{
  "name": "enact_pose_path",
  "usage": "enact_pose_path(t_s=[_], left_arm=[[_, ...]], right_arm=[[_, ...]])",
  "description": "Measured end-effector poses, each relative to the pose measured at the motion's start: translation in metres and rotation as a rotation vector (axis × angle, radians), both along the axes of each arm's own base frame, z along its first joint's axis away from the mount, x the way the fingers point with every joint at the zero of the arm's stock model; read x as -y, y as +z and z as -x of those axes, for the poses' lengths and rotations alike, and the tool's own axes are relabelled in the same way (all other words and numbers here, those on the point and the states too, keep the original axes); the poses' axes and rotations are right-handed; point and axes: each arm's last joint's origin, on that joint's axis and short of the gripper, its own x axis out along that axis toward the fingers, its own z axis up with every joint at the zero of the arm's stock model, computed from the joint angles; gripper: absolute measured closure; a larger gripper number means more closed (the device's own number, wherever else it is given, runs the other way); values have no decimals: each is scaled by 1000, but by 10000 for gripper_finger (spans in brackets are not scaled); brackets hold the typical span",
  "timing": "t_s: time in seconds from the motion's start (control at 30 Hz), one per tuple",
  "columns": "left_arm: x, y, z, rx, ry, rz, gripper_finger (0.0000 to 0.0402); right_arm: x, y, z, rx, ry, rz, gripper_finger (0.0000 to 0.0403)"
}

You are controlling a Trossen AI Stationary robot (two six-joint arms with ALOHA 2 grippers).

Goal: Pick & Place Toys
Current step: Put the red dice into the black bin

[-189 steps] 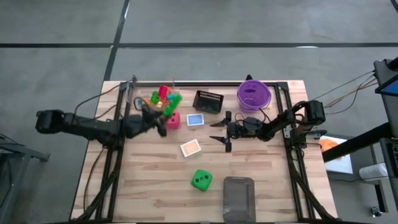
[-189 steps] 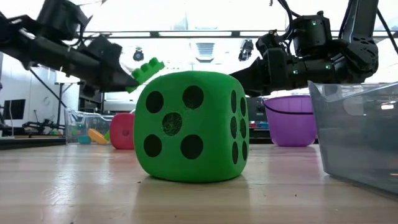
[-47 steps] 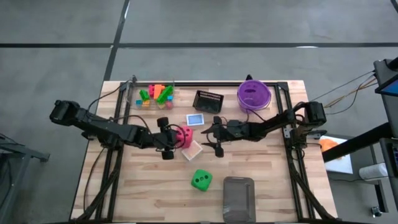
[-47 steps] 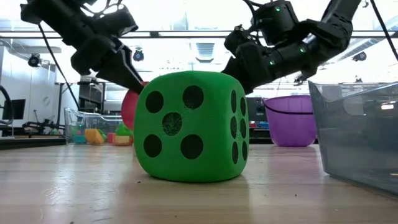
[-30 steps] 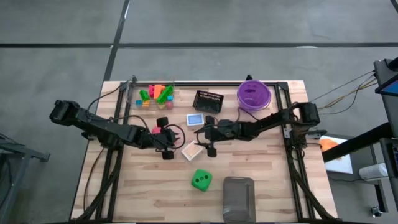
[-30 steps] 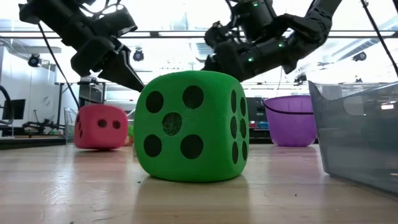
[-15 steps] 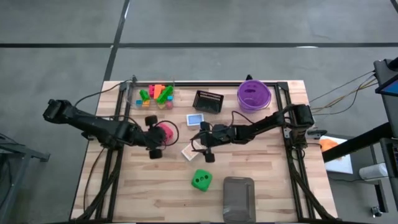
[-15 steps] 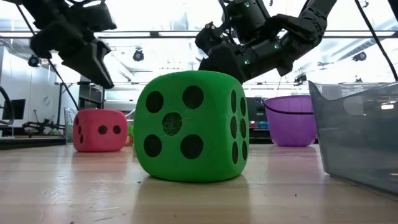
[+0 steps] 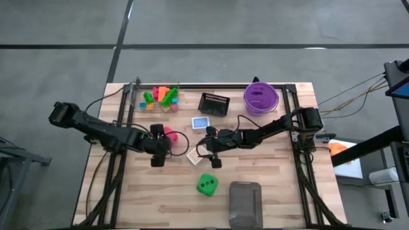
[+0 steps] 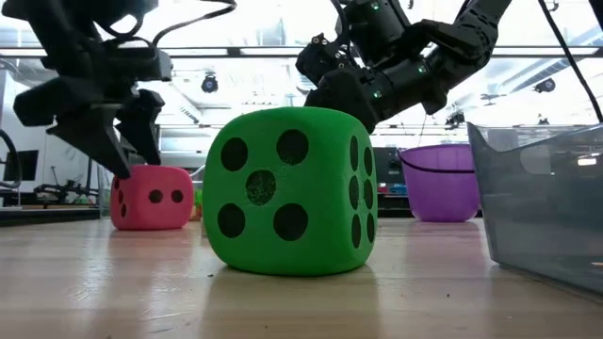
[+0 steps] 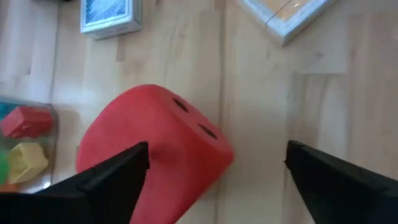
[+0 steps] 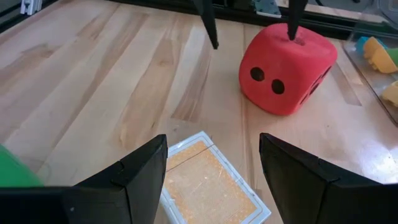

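The red die [image 9: 170, 135] rests on the table left of centre, with my left gripper [image 9: 157, 145] open over it. In the right wrist view, one left finger [image 12: 292, 22] points down at the die's top [image 12: 292, 42] and the other stands clear beside it. My right gripper [image 9: 213, 147] hangs open just above an orange picture card [image 12: 211, 180] lying flat on the table. A green die [image 9: 206, 184] sits nearer the front. A blue card [image 9: 200, 122] lies behind the grippers. Bright bricks [image 9: 161, 97] fill a clear tray at the far left. My left gripper points down over the red die, with one fingertip [image 12: 291, 36] at the die's top face. I cannot tell whether it touches. The die stands on the table on its own.
A black mesh basket [image 9: 214, 103] and a purple bowl [image 9: 260, 98] stand along the far edge. A clear empty bin [image 9: 245, 204] sits at the near edge, right of the green die. Bare wood shows at the near left.
My left gripper has moved toward the table's near edge and has opened over the red die, which stays on the table. My right gripper has shifted slightly toward the left, over the orange card.
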Motion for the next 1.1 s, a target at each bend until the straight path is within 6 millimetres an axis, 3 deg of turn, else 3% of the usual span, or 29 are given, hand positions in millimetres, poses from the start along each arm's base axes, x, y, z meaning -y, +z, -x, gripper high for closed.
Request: enact_pose_path(t_s=[0.13, 0.33, 0.5, 0.7, 0.87, 1.1], left_arm=[[0, -4, 0, -23, 11, -64, 7], [-3, -14, 1, -104, 53, -179, 57], [-3, -30, -6, -169, 67, -276, 131], [-2, -44, -12, -203, 86, -358, 251], [-1, -40, -12, -183, 96, -352, 270], [0, -19, -11, -90, 123, -234, 311]], right_arm=[[0, -1, 1, -10, 1, 3, 151], [0, -1, 1, -17, 2, 5, 151], [0, -2, 1, -23, 1, 4, 151], [0, -2, 1, -27, 0, -1, 151], [0, -3, 2, -39, 0, 0, 151], [-4, -1, 2, -11, 96, -48, 151]])
